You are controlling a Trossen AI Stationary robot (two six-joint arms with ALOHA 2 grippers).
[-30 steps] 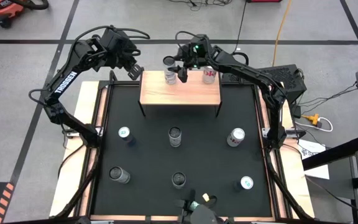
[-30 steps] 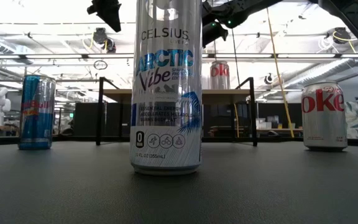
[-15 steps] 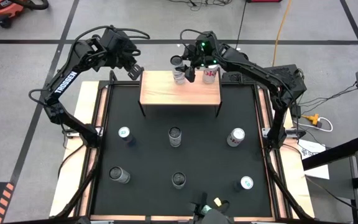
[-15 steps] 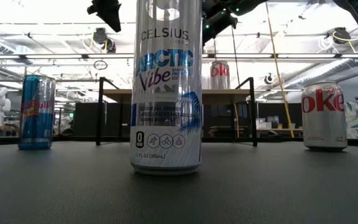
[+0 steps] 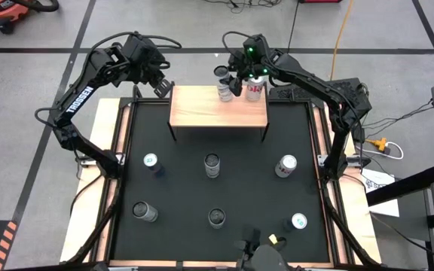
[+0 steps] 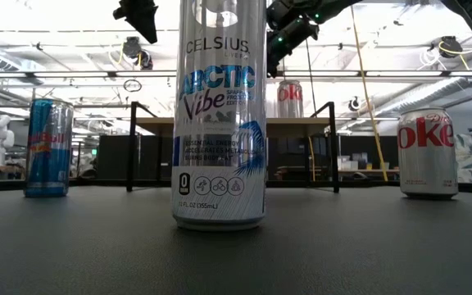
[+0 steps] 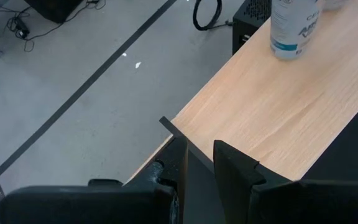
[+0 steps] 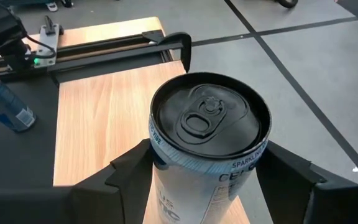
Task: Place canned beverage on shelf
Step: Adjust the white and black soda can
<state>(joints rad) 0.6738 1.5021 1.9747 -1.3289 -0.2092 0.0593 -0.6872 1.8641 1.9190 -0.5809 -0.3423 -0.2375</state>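
Observation:
The shelf (image 5: 218, 111), a light-wood board on thin black legs, stands at the table's far middle. On its far right part stands a Diet Coke can (image 5: 255, 90). Just left of it, at the shelf's far edge, is a white Celsius can with a black top (image 8: 209, 118), upright, with my right gripper (image 5: 225, 81) shut on it. My left gripper (image 7: 199, 171) hangs above the shelf's far left corner, holding nothing, with a narrow gap between its fingers. In the low view a large can in front hides the held can. My right gripper pinches the Celsius can's upper wall (image 8: 166, 163), just below the rim, between its two fingers (image 8: 132, 171), one on each side. The fingers slant down from the table's far right. The can stays upright; whether its base (image 7: 284, 53) touches the shelf board, I cannot tell.
Several more cans stand on the black mat: a Red Bull (image 5: 151, 160), one at the middle (image 5: 212, 164), a Diet Coke (image 5: 285, 165), and three nearer the front edge (image 5: 217, 218). The shelf's left and near parts (image 7: 278, 118) are bare wood.
My right gripper has carried the upright Celsius can along the shelf toward the table's right and far edge, rising slightly, so the can now stands close beside the Diet Coke can.

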